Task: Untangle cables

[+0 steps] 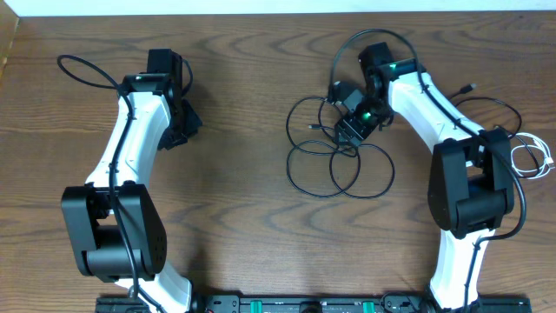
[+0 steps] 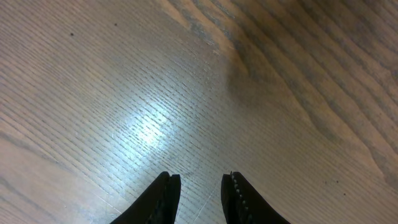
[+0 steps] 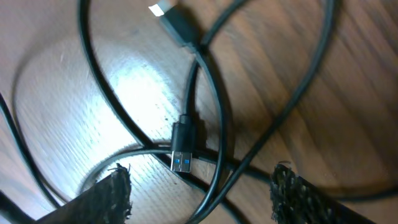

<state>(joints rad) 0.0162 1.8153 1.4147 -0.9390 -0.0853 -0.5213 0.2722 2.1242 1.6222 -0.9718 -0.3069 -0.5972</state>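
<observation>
The black cable [image 1: 339, 169] lies in several overlapping loops right of the table's middle. My right gripper [image 1: 346, 130] hovers over the top of those loops. In the right wrist view the right gripper [image 3: 200, 182] is open wide, with crossing black cable strands [image 3: 214, 134] and a blue-tipped USB plug [image 3: 182, 151] on the table between its fingers, nothing gripped. A second plug [image 3: 173, 20] lies farther off. The white cable [image 1: 532, 158] is coiled at the far right edge. My left gripper [image 1: 181, 129] is at the left, and the left gripper [image 2: 200, 186] stands slightly open over bare wood.
A thin black lead with a small plug [image 1: 472, 88] curves beside the right arm [image 1: 469, 183]. The left arm [image 1: 117, 209] rises from the front left. The wooden table [image 1: 243, 217] runs between both arms; its far edge is at the top.
</observation>
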